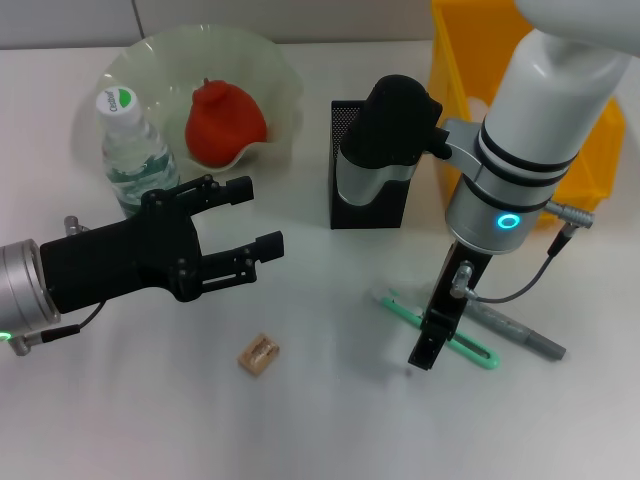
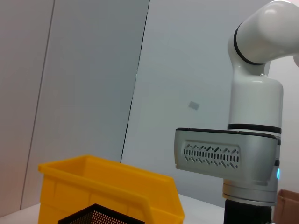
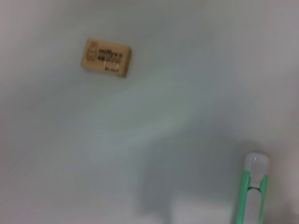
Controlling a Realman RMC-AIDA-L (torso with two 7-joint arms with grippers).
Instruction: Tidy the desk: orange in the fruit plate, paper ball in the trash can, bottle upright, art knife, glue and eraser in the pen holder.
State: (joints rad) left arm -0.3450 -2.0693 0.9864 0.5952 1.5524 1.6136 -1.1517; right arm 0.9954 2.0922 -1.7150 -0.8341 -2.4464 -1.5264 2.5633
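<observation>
Lighting and picture quality

Head view: bright, even overhead light; white table (image 1: 330, 420) slightly washed out. Soft short shadows under the right arm (image 1: 525, 170) and left gripper (image 1: 245, 225). Right wrist view: blurred throughout, eraser (image 3: 106, 57) print barely legible, broad grey shadow mid-frame. Left wrist view: sharp, flat light, no glare

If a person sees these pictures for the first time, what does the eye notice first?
Probably the red-orange fruit in the pale green plate at the table's far left, beside the upright bottle. Then the open black left hand in front, and the yellow bin at far right.
</observation>
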